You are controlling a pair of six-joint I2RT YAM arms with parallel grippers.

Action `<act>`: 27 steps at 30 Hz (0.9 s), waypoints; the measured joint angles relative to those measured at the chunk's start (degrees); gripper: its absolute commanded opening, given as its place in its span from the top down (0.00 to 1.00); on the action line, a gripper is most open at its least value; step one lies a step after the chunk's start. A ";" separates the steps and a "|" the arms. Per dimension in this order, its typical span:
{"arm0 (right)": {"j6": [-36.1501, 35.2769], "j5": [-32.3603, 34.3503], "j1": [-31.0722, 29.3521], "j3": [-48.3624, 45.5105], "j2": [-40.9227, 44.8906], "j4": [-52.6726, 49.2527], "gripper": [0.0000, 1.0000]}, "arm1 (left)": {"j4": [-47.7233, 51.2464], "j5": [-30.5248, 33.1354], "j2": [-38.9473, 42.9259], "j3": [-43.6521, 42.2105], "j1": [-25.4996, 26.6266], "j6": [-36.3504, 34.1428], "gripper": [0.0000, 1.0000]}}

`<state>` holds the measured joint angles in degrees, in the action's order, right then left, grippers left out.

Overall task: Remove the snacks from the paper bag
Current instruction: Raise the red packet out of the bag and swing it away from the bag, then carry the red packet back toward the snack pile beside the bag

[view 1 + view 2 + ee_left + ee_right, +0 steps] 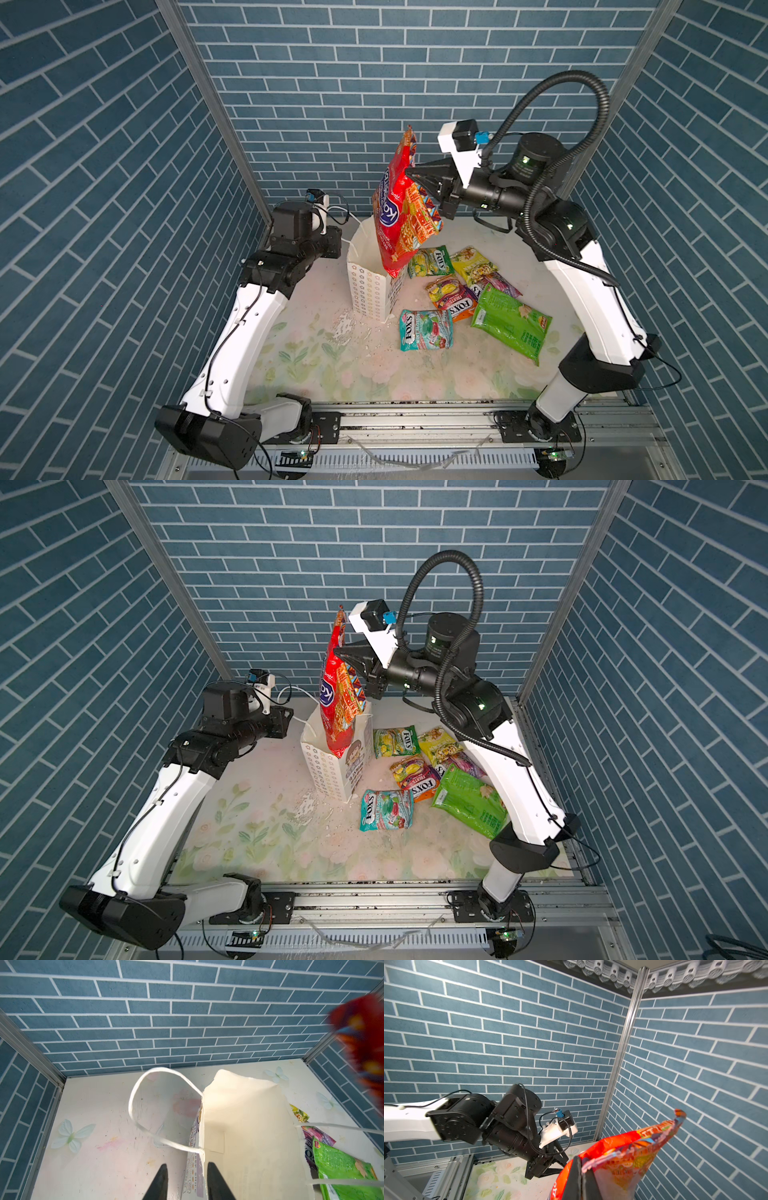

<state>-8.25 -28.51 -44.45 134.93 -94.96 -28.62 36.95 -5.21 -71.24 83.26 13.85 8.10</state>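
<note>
Right gripper [409, 171], clamped shut, holds the red packet [397, 220] above the bag [368, 286]; left gripper [187, 1165], part-open, is just left of its rim.

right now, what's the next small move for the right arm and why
Probably swing the right gripper rightward and lower the red packet beside the green packet. Its jaws are shut on the packet, which hangs above the paper bag; the bag's inside looks empty in the left wrist view.

A floral-print mat [332, 365] lies between blue brick-pattern walls [332, 62]. Torn white scraps [344, 328] litter its middle, and an aluminium rail [415, 419] borders its near edge.
</note>
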 measured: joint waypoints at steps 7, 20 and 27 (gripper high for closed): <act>-3.52 9.07 0.02 -10.54 13.57 -0.02 1.00 | 3.58 -0.79 -1.75 0.00 -0.02 -0.39 0.60; -6.84 32.00 0.11 -22.97 24.79 -1.51 1.00 | 4.81 -6.08 -7.06 0.59 -0.07 -0.11 0.54; -7.67 44.54 0.11 -27.87 24.83 -4.31 1.00 | 4.76 -7.85 -10.34 0.85 -0.07 0.20 0.59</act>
<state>-15.92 16.03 -44.34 107.07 -70.13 -32.93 41.71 -13.06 -81.58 84.12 13.78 8.29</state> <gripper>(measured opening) 0.041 0.426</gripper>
